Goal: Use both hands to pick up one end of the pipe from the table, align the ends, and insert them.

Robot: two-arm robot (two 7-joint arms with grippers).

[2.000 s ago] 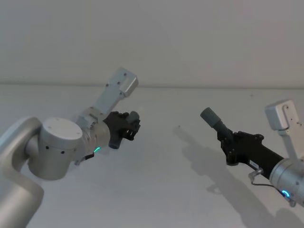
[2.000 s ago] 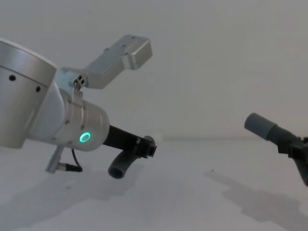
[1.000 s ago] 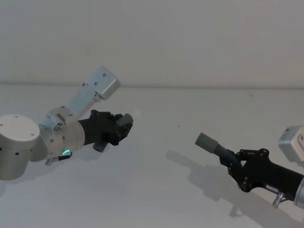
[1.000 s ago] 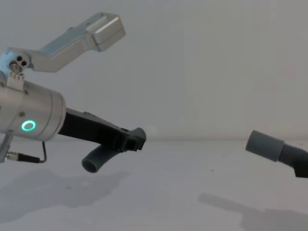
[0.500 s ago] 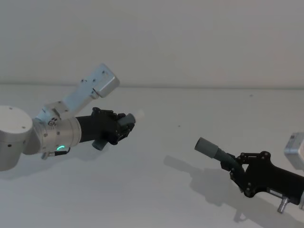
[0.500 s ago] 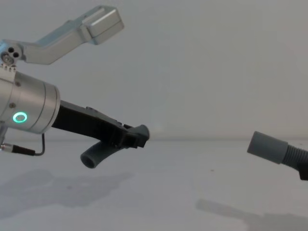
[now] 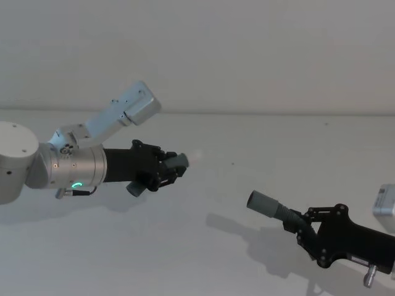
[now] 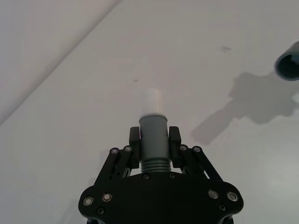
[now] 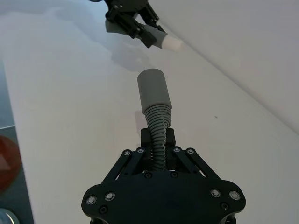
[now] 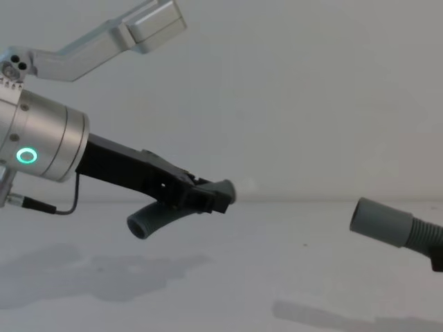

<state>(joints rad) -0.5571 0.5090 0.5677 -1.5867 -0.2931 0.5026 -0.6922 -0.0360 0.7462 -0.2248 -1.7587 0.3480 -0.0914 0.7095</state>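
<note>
My left gripper (image 7: 165, 171) is shut on one bent dark-grey pipe piece (image 10: 151, 220), held above the white table (image 7: 247, 139). That piece's white plug tip (image 8: 152, 100) sticks out past the fingers, its grey collar (image 8: 153, 132) between them. My right gripper (image 7: 307, 226) is shut on the ribbed middle (image 9: 158, 133) of the other pipe piece. Its wide grey socket cuff (image 9: 153, 88) points at the left gripper (image 9: 132, 20) and the plug tip (image 9: 172, 43). A wide gap lies between the two ends, with the cuff (image 10: 379, 221) lower than the plug (image 10: 247, 186).
Both arms cast shadows (image 7: 247, 231) on the table. The table's far edge (image 7: 278, 113) meets a plain wall. A dark floor strip with a red round thing (image 9: 8, 163) shows beside the table's edge in the right wrist view.
The left gripper has carried its pipe piece to the right, toward the middle. The right gripper has moved level toward me and its cuff has shifted left, so the gap has narrowed.
</note>
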